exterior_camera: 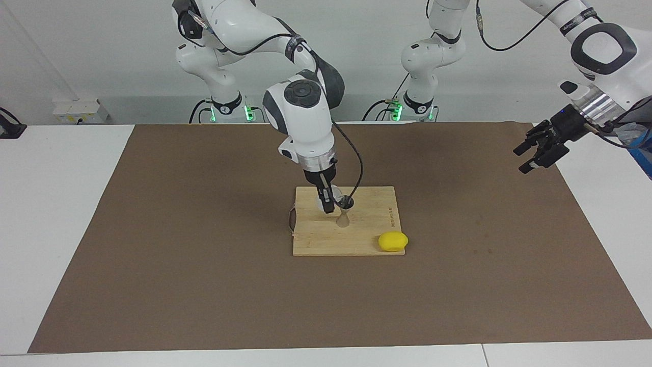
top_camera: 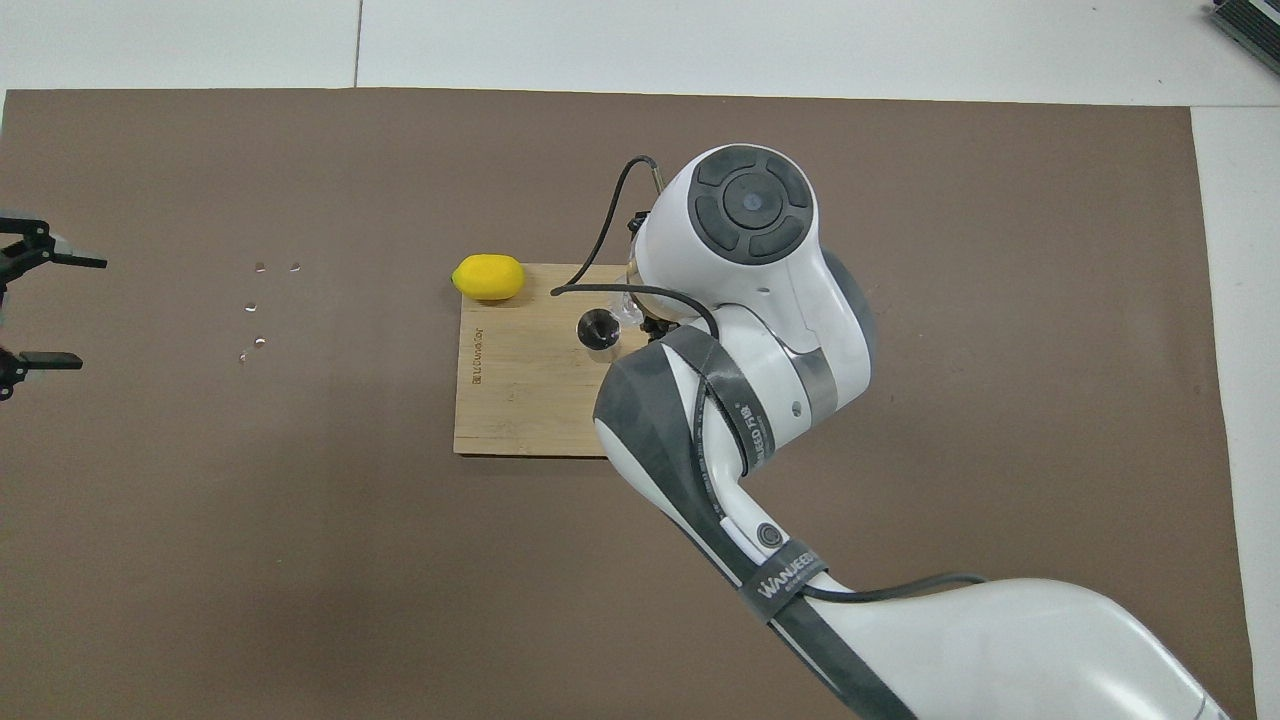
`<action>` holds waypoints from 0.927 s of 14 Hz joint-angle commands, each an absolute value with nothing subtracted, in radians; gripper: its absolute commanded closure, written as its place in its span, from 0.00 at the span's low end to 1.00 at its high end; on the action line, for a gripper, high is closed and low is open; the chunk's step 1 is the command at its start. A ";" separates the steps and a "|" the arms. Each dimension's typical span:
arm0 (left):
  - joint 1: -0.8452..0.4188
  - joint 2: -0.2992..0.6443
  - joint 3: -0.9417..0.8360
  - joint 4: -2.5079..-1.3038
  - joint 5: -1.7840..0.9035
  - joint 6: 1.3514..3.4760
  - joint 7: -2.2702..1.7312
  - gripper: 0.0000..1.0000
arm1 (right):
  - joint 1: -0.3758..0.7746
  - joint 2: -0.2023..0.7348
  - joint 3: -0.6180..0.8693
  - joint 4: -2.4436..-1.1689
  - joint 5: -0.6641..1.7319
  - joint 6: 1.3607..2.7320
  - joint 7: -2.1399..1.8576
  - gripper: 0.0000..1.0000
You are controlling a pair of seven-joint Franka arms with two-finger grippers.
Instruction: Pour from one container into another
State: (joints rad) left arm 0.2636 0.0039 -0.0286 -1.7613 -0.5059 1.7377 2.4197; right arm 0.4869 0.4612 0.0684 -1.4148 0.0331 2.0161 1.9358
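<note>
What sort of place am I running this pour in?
Probably a robotics lab bench set up as a drinks-prep mock-up: two arms bolted at a white table, brown mat, and a wooden board bearing a jigger and lemon.

Glass cup (exterior_camera: pixel 333 198) mostly tool-hidden

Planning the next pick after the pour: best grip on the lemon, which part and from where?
Judgement: take the lemon across its short middle, from straight above. It lies on its side at the cutting board's corner farthest from the robots, long axis along that edge, so fingers should close across it. The jigger and right gripper with the glass cup stand clear.
</note>
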 commanded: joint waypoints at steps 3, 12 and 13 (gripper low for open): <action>0.106 -0.066 -0.023 -1.773 -0.342 1.828 2.122 0.00 | 0.508 0.480 0.072 -1.384 -0.052 1.951 1.936 1.00; -0.130 -0.083 -0.040 -1.744 -0.075 1.881 1.276 0.00 | 0.537 0.558 0.072 -1.309 -0.156 1.922 1.896 1.00; -0.143 -0.083 -0.040 -1.744 -0.054 1.879 1.178 0.00 | 0.537 0.569 0.074 -1.298 -0.163 1.922 1.896 1.00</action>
State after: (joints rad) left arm -0.1133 -0.0698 -0.0477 -1.7417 -0.1037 1.8708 1.3260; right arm 0.5344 0.5169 0.0690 -1.3766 -0.1293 1.9423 1.9137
